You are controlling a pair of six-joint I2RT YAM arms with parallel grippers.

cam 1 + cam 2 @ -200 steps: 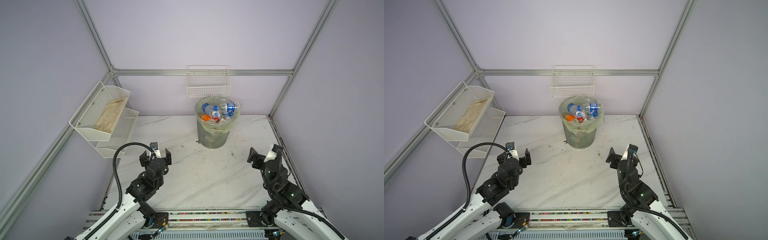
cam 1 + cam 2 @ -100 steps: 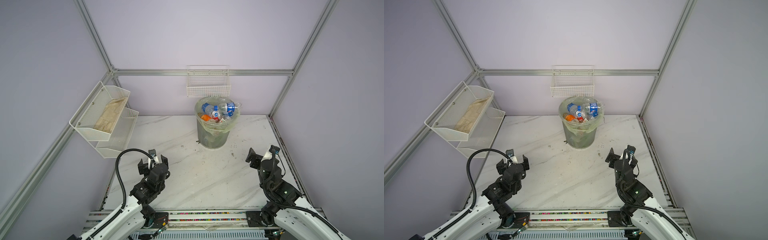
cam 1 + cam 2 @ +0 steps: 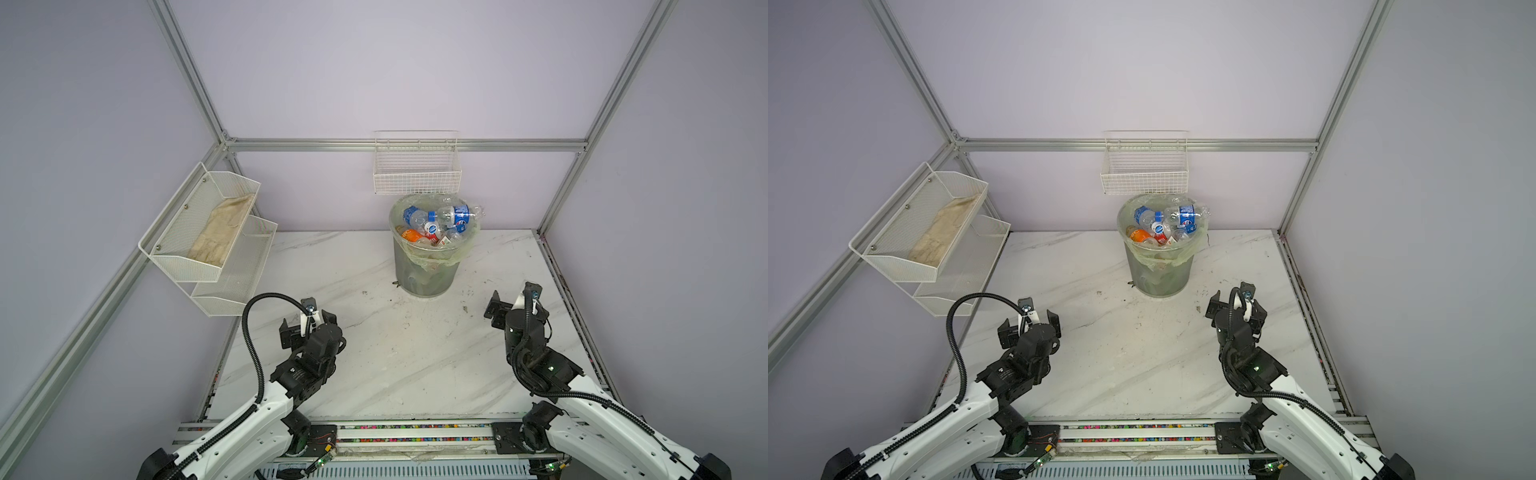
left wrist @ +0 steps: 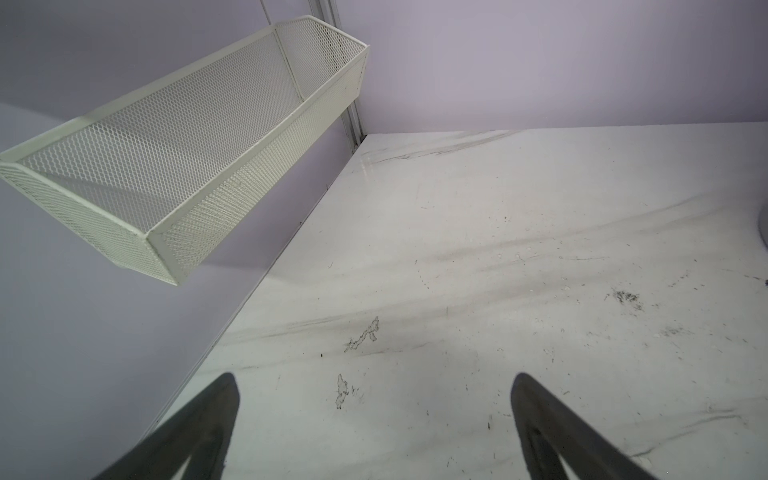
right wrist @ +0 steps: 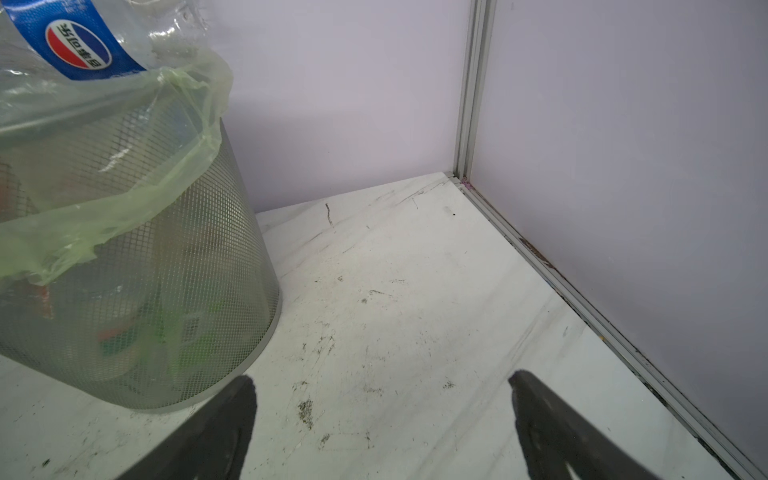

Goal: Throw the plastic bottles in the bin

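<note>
The bin (image 3: pixel 424 274) (image 3: pixel 1160 274) stands at the back middle of the marble table, its pale green liner folded over the rim. Several plastic bottles (image 3: pixel 436 220) (image 3: pixel 1167 222) lie piled in it, up to the rim. In the right wrist view the bin's mesh wall (image 5: pixel 145 291) is close, with a blue-labelled bottle (image 5: pixel 79 45) on top. My left gripper (image 3: pixel 307 322) (image 3: pixel 1030 324) (image 4: pixel 374 378) hangs open and empty over bare table at front left. My right gripper (image 3: pixel 515 305) (image 3: pixel 1235 305) (image 5: pixel 380 378) is open and empty, just right of the bin's base.
A white wire basket (image 3: pixel 417 174) hangs on the back wall right above the bin. A two-tier white mesh shelf (image 3: pixel 203 232) (image 4: pixel 187 145) juts from the left wall, with a folded cloth (image 3: pixel 224 228) in its upper tier. Aluminium frame posts stand at the back corners.
The left arm has folded back a little toward the front rail. The left gripper has come nearer the front and the right one has shifted slightly left. Both have stayed open.
</note>
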